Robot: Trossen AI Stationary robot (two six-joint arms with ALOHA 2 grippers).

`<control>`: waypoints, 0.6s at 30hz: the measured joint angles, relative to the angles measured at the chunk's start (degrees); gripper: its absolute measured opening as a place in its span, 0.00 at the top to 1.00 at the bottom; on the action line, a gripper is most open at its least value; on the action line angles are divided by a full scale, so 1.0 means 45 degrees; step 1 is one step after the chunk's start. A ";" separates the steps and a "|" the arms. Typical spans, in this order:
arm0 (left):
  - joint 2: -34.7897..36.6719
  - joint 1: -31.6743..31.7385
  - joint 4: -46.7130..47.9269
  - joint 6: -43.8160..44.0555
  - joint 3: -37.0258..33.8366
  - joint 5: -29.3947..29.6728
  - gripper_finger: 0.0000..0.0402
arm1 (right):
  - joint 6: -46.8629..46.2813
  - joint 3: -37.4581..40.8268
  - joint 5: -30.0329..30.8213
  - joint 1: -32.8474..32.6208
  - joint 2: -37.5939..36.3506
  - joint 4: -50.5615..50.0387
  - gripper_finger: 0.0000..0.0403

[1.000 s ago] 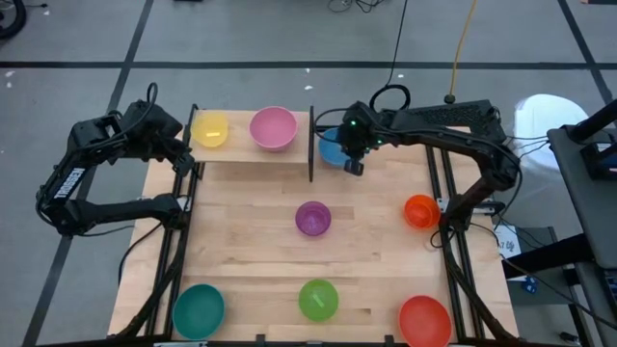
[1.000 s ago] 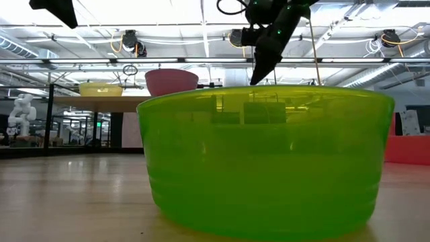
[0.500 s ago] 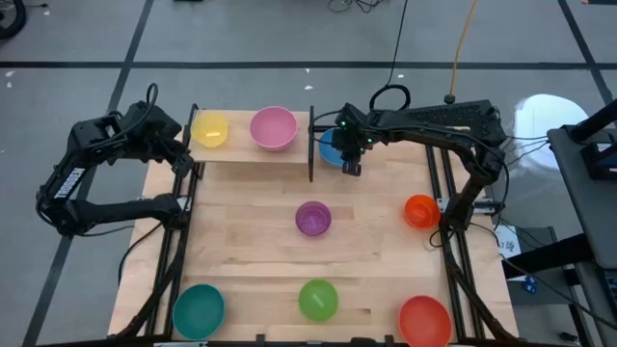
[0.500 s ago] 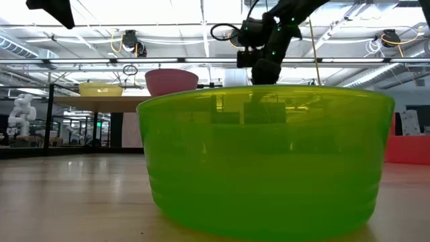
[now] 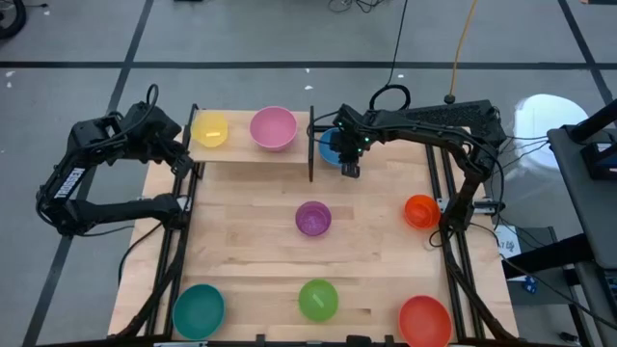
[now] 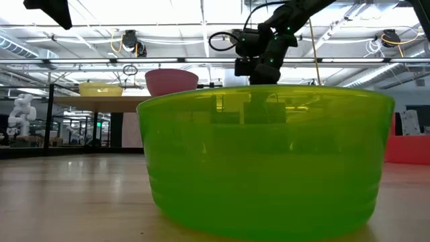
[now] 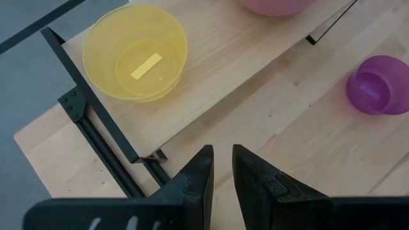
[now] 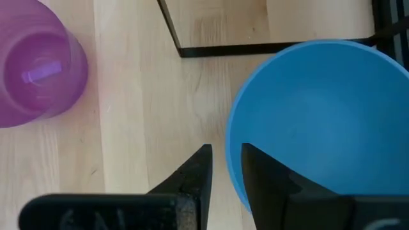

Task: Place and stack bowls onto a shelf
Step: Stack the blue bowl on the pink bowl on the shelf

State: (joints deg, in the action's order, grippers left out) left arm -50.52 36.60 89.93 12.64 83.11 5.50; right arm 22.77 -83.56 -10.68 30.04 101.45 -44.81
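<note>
1. Right gripper (image 5: pixel 351 170) straddling the near rim of the blue bowl (image 5: pixel 331 146): fingers (image 8: pixel 192 172) set narrowly apart, one outside the wall and one inside, by the right wrist view. Not clearly pinched yet; contact with the rim cannot be told for certain.
2. Blue bowl sitting on the table (image 5: pixel 251 251) directly under that gripper, just beside the shelf (image 5: pixel 253 162) and its black end post. Rim grip chosen, in all likelihood, because the bowl is too wide to span.
3. Beyond the gripper, across the post: pink bowl (image 5: pixel 273 127) and yellow bowl (image 5: pixel 209 128) already up on the shelf, side by side and unstacked.
4. Nearer the table's middle from the gripper: purple bowl (image 5: pixel 312 218), upright. Off to its outer side: orange bowl (image 5: pixel 420 210).
5. Far from the gripper, along the front edge: teal bowl (image 5: pixel 199 309), green bowl (image 5: pixel 318 299), red bowl (image 5: pixel 424 321), all waiting.
6. Left gripper (image 7: pixel 218 167) parked high over the shelf's yellow-bowl corner, fingers nearly together and holding nothing.
7. Likely next: closing on the rim, lifting over the post, nesting blue with pink.
</note>
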 joint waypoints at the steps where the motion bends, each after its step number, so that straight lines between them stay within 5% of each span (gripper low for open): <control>1: -0.0002 -0.0002 0.0000 0.0000 0.0000 0.0000 0.84 | -0.0002 0.0002 -0.0012 0.0000 0.0000 -0.0005 0.81; 18: -0.0001 -0.0001 0.0000 0.0316 0.0000 0.0000 0.84 | 0.0518 0.2271 0.1368 -0.0024 0.0010 0.2766 0.81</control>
State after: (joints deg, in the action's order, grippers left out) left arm -50.53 36.59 89.93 14.06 83.11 5.50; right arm 25.10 -73.34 -4.52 29.93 101.49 -32.36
